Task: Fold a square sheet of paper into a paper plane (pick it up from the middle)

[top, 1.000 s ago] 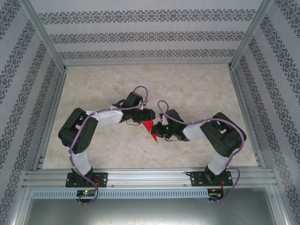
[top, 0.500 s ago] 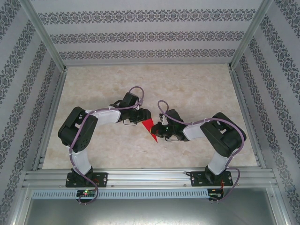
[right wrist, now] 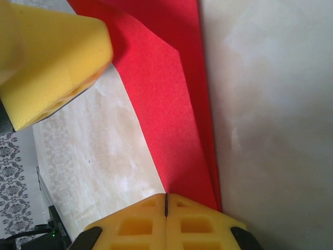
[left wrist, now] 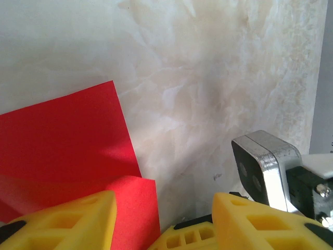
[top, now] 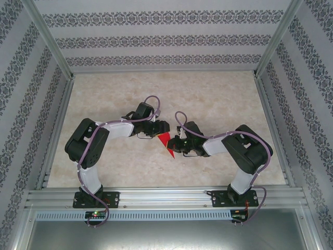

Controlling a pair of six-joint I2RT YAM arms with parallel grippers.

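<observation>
The red sheet of paper [top: 166, 143], folded to a narrow pointed shape, lies on the table between my two grippers, its tip toward the near edge. My left gripper [top: 157, 130] is open at the paper's far end. In the left wrist view [left wrist: 161, 221], a raised red flap [left wrist: 132, 208] stands inside the gap beside the left finger [left wrist: 57, 221]. My right gripper [top: 178, 145] is shut, and its closed yellow tips [right wrist: 166, 203] pinch the edge of the folded paper [right wrist: 171, 114]. The paper's edge is between its jaws.
The marble-patterned tabletop [top: 218, 99] is boxed in by an aluminium frame and patterned walls [top: 156, 39]. A silver block of the right wrist [left wrist: 265, 166] sits close to my left gripper. One left finger [right wrist: 52, 57] shows in the right wrist view.
The left gripper has drawn back slightly to the left along the paper's far end, and its jaws have widened a little. The right gripper and the paper have stayed in place.
</observation>
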